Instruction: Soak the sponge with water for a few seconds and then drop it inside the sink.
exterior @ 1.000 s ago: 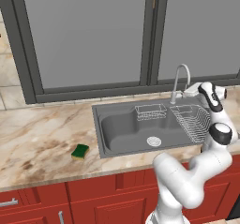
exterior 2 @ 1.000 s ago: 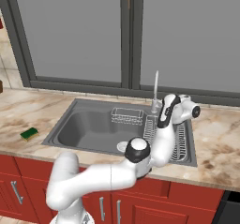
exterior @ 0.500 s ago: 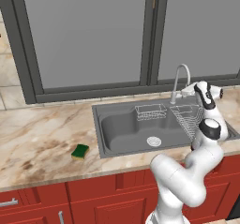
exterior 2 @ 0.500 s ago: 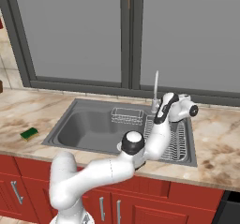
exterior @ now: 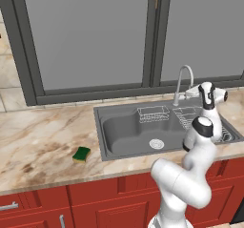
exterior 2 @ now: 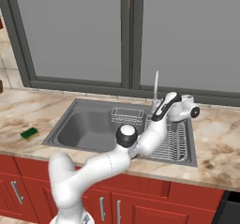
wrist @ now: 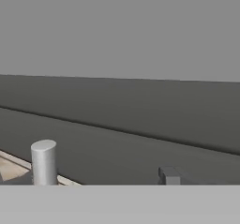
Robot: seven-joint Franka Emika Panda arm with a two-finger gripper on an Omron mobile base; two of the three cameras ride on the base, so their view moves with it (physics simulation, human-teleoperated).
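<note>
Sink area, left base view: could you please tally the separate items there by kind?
Sponge: 1
Sink: 1
Faucet: 1
Wire basket: 1
Dish rack: 1
Total: 5

Sponge (exterior: pixel 81 153) on counter (exterior: pixel 38 136) — left of sink (exterior: pixel 124 127).

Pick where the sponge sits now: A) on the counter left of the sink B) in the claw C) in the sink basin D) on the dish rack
A: the sponge lies flat on the marble counter, apart from the sink rim and far from the arm by the faucet.
</note>
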